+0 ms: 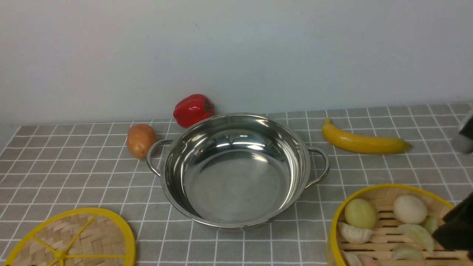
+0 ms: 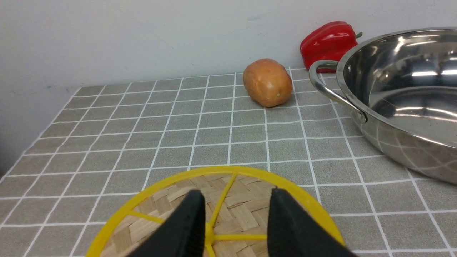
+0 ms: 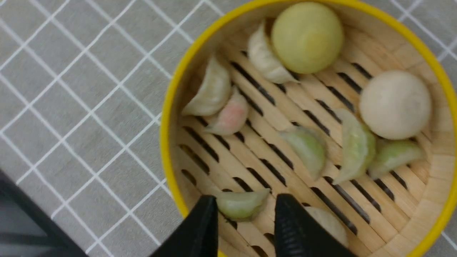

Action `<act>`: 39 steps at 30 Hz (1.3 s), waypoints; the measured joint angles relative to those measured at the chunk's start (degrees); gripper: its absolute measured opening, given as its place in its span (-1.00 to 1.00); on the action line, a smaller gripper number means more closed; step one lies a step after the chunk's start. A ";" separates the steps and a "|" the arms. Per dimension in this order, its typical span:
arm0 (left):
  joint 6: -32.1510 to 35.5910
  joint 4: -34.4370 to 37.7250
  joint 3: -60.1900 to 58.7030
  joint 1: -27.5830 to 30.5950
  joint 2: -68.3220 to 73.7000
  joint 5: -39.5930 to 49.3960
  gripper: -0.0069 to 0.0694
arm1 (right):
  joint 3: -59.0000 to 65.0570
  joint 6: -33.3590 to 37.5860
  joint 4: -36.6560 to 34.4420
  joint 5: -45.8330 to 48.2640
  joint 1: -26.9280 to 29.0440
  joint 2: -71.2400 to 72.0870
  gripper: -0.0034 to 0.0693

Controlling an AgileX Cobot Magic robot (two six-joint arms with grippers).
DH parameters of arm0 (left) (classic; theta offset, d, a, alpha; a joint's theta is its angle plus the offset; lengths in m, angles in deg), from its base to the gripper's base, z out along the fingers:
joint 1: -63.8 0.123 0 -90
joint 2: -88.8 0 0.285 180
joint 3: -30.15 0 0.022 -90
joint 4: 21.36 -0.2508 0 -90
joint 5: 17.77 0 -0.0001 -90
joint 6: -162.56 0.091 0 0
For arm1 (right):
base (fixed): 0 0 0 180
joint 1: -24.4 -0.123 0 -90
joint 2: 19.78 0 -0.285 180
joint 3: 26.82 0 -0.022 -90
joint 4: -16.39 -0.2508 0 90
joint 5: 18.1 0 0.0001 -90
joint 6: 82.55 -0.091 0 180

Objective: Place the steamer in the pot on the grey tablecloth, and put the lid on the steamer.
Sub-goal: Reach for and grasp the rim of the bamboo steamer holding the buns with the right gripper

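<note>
The shiny steel pot (image 1: 236,170) stands empty in the middle of the grey tablecloth (image 1: 74,166). The flat woven lid (image 1: 70,240) lies at the front left. In the left wrist view my left gripper (image 2: 235,200) is open and empty, its jaws short of the lid and well above the table. The steamer (image 1: 391,229) sits at the front right and holds several dumplings and two round buns. My right gripper (image 3: 244,203) is open and empty over the steamer (image 3: 439,171), near its rim, with a green dumpling (image 3: 239,205) well below the fingers.
A potato (image 1: 141,140) lies left of the pot by its handle. A red pepper (image 1: 193,109) sits behind the pot near the wall. A banana (image 1: 364,142) lies at the back right. Black parts of the right arm (image 1: 456,227) show at the right edge.
</note>
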 joint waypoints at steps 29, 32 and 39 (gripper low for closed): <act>0.00 0.00 0.00 0.00 0.00 0.00 -0.18 | 0.00 -9.50 14.93 0.28 -27.27 -13.83 -0.24; 0.00 0.00 0.00 0.07 0.00 0.00 -0.18 | 0.00 -9.49 14.93 0.28 -27.22 -16.22 -0.23; 0.00 0.00 0.00 0.07 0.00 0.00 -0.18 | 0.00 -8.14 11.80 0.28 -25.91 -21.49 -0.23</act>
